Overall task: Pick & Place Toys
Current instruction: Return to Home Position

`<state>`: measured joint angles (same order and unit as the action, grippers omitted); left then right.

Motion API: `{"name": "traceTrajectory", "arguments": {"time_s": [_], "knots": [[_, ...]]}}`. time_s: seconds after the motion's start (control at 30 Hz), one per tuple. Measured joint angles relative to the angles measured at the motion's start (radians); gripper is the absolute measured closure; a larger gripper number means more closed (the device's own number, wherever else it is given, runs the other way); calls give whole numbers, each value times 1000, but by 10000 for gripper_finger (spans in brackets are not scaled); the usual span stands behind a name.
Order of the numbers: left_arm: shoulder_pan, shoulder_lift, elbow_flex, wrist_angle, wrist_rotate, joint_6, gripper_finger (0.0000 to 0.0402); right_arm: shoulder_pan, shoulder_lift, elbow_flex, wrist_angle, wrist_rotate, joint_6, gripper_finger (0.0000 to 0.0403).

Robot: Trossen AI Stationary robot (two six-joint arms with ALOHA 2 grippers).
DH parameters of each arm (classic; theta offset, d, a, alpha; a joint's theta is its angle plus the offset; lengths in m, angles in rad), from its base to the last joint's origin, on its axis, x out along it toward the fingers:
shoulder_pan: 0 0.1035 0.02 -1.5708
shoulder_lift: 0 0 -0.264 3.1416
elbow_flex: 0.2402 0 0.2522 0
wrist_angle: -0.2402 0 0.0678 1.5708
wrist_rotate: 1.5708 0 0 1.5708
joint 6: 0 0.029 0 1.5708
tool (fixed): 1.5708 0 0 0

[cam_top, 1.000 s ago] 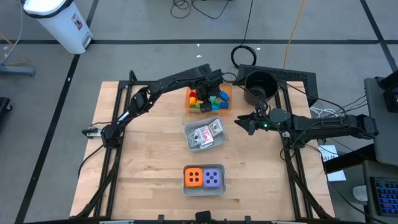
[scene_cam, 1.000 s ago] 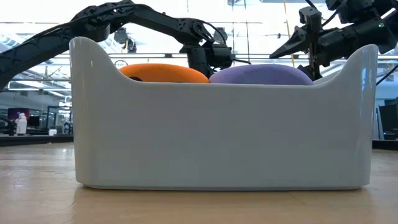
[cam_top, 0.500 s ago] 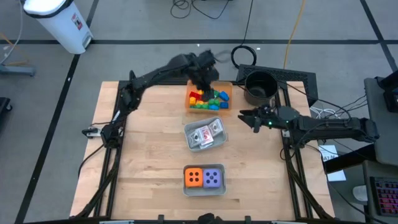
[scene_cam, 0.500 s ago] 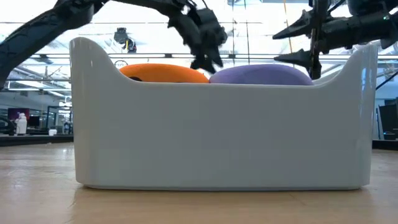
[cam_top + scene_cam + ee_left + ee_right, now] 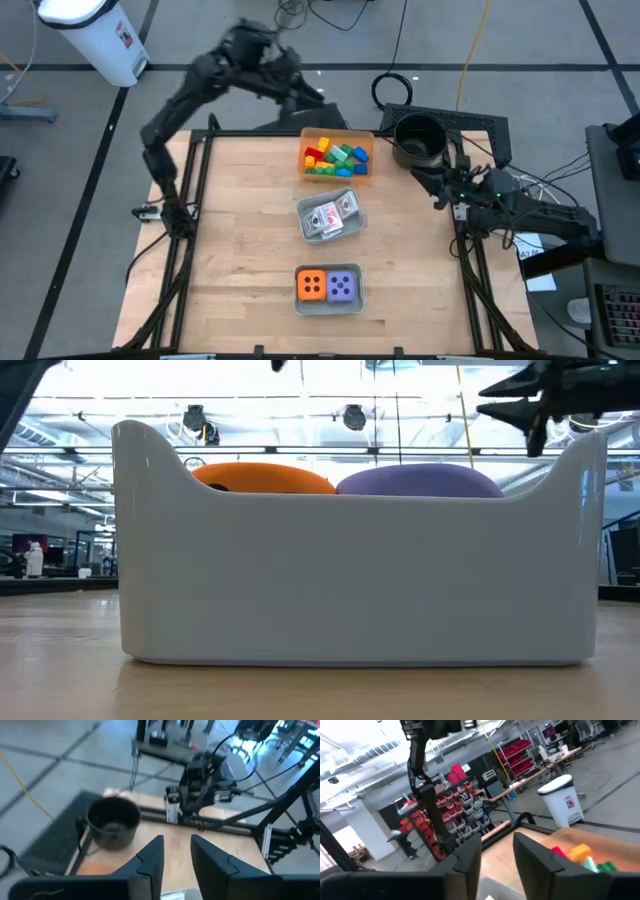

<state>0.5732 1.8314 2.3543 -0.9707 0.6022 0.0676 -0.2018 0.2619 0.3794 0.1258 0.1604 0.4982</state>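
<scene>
– Left hand, seen from above: it hangs high beyond the table's far edge, empty. Right hand sits at the right edge, just beside the black pot.
– And the toys?
– All boxed, by the look of it. Bricks, red, yellow, green and blue, lie heaped in the orange tray. Cards are in the clear grey tray mid-table. Orange die and purple die sit side by side in the near tray.
– So it's only parking the arms?
– I'd say so. It's best done with each arm carried high, clear of the trays and the black pot, and folded in slowly.
– Low camera?
– Mostly the near tray's pale wall, with the two dice as rounded tops over its rim. Right hand shows at top right, fingers apart.
– Left wrist?
– Fingers a little apart, nothing between them. The black pot and the other arm lie beyond.
– Right wrist?
– Fingers parted too, empty. Bricks show beyond them: glossy, hard little things, easy to scatter, I'd guess, if a link clips the orange tray.
</scene>
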Motion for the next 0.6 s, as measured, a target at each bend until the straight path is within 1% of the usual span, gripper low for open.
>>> {"name": "traceTrajectory", "arguments": {"time_s": [0.13,0.33,0.47,0.6], "knots": [[5,-80,0,4,2,3,314,0,-113,0,-95,3,-37,323],[1,-140,0,4,12,1,334,0,-262,0,-129,83,-152,371],[-24,-144,0,4,35,-11,352,0,-254,3,-144,76,-198,397],[-62,-145,-36,39,47,0,373,0,-259,-42,-157,71,-188,400]]}}
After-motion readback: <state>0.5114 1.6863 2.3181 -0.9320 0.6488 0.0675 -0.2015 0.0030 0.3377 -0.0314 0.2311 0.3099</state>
